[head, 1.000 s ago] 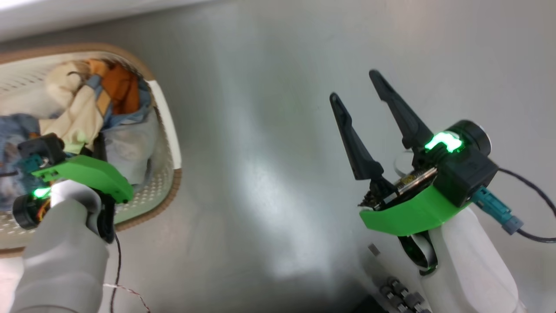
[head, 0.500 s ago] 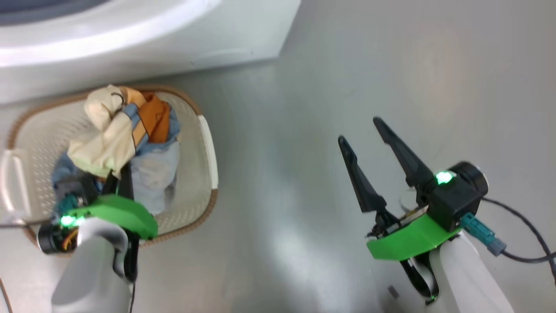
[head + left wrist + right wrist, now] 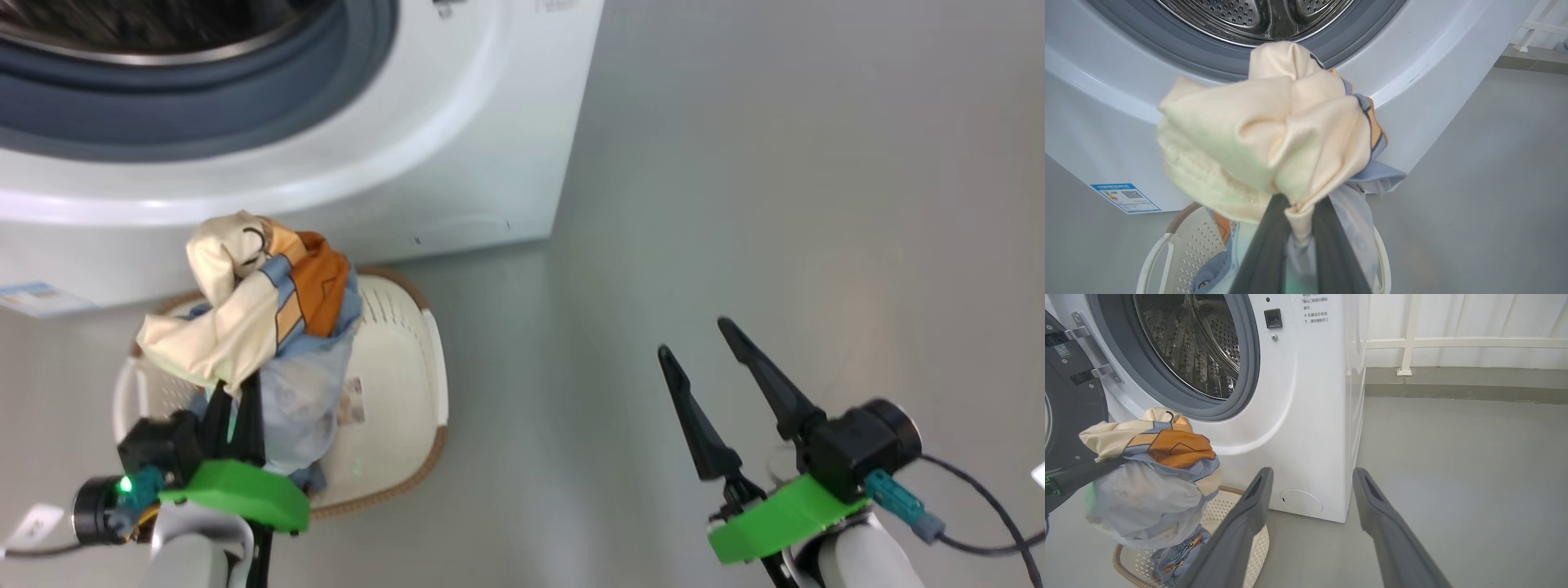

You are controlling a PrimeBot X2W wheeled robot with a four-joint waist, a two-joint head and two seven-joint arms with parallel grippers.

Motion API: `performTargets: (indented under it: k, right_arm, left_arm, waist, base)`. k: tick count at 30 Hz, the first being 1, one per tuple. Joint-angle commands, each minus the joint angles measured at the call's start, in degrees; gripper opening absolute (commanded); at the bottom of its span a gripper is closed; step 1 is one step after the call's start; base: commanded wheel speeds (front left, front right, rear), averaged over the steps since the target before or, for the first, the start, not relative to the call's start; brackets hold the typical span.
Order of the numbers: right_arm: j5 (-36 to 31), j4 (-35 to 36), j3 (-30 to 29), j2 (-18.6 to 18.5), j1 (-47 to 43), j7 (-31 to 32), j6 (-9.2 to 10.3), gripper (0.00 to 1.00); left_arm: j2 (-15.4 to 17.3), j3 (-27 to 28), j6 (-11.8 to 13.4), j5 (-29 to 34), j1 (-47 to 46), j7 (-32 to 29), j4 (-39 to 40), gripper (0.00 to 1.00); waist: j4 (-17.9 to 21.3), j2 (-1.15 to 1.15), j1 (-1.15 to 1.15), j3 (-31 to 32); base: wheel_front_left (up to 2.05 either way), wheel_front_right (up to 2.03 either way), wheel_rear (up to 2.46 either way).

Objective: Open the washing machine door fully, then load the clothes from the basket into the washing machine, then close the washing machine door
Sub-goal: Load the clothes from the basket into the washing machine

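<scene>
Hanging bunched from the left gripper (image 3: pixel 235 392), its jaws pinched tight on them, the clothes (image 3: pixel 253 302) hide much of the basket (image 3: pixel 412 359) beneath, in front of the washing machine (image 3: pixel 457 147), whose drum (image 3: pixel 1257 16) is cut off above. Off to the side the right gripper (image 3: pixel 692 336) gapes wide, empty, over grey floor (image 3: pixel 775 204).

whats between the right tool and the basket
Bare grey floor separates the right tool from the basket, seen in the head view.

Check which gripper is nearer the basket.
Left. The left gripper hangs right above the basket, shut on the clothes. The right gripper is open over the floor, well off to the basket's right.
</scene>
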State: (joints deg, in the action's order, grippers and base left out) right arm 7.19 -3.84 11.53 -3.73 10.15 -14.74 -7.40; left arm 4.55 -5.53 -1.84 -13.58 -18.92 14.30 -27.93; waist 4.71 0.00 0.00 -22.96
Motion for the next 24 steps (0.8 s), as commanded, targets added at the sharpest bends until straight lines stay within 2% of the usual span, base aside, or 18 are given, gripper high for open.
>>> performTargets:
  k: [1,10,24]
  right_arm:
    - [-0.3,1.0,0.8,0.1,-2.0,-0.3,-0.09,1.0]
    - [-0.6,1.0,-0.6,-0.4,-6.5,-0.1,-0.09,1.0]
    - [-1.3,4.8,-3.1,0.2,-13.3,2.2,-0.09,1.0]
  left_arm:
    - [1.0,2.1,-0.4,1.1,2.4,0.7,3.6,0.0]
    - [1.3,2.9,-0.3,3.1,9.7,0.7,12.2,0.0]
    - [2.0,3.5,2.3,2.7,21.2,-2.6,23.7,0.0]
  waist:
    - [-2.2,0.0,0.0,6.7]
    - [-3.8,0.0,0.0,13.7]
    - [-4.5,0.0,0.0,21.0]
  base:
    - [0.0,0.0,0.0]
    - [0.0,0.0,0.0]
    - [0.0,0.0,0.0]
